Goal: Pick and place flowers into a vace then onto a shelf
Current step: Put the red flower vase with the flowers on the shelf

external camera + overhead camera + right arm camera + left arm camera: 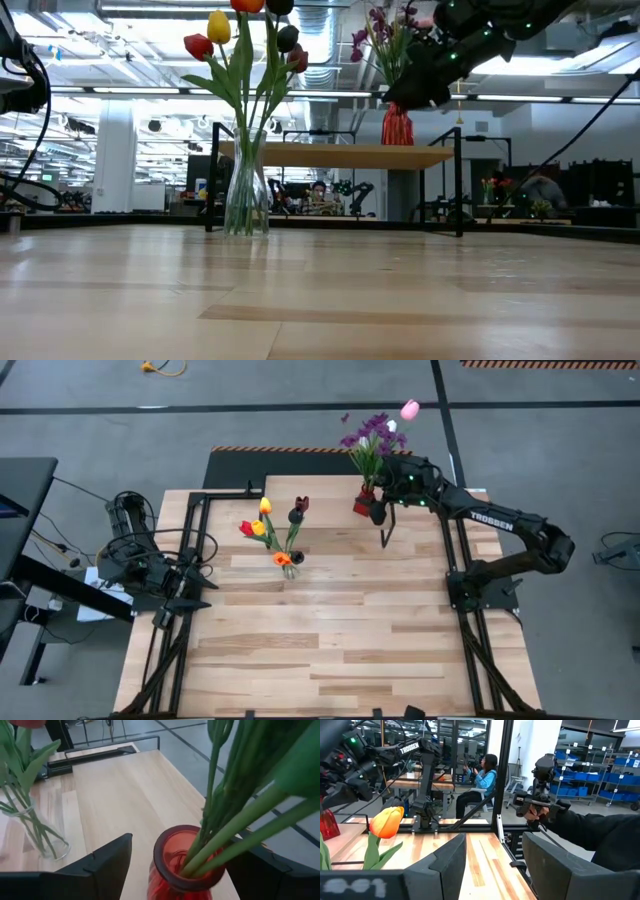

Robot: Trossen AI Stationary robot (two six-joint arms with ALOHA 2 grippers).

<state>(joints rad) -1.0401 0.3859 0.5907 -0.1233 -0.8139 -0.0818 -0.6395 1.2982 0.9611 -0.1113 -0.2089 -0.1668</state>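
From above, the right gripper (377, 510) sits at the red vase (364, 503) on the shelf (330, 485) along the far edge of the surface (320, 630), with the purple sprig (372, 432) and a pink tulip (409, 409) rising out of that vase. Just in front of the shelf, near the middle of the far half of the surface, a clear vase (287, 563) carries yellow, red, orange and dark tulips (262, 520). The left gripper (185, 588) waits at the left edge, jaws part open with nothing between them. Down at table height, the red vase stands upright on the plank top of the shelf, the right gripper pressed in at its upper part among the stems, and the clear vase stands nearer, to the left of it. Through the left wrist camera, an orange tulip head (386, 821) shows close by, and a seated person (481, 782) is in the room beyond. Through the right wrist camera, the dark jaws stand wide on either side of the red vase's neck, apart from the glass, green stems leaning out of its mouth.
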